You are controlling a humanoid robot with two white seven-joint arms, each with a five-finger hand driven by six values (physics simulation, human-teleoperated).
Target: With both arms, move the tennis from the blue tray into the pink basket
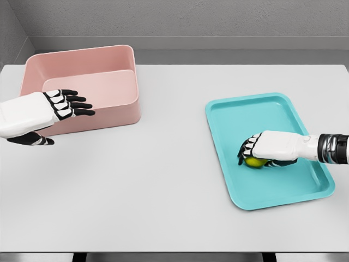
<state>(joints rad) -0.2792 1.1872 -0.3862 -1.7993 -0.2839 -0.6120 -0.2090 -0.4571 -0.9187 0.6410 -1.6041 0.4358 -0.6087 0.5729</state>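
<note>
Yellow-green and fuzzy, the one tennis ball [255, 161] lies in the single flat teal-blue plastic tray [272, 112], and my right hand [267, 150] has its fingers curled down over it. My left hand [57, 106] hangs with fingers spread, holding nothing, before the one pink rectangular plastic basket [103, 60] on the white table [163, 180]. No writing shows.

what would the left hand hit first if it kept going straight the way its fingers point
Probably the pink basket: the left hand has its fingers spread, pointing right, across the basket's front wall. Depth is unclear, so it may pass above or in front of it.
</note>
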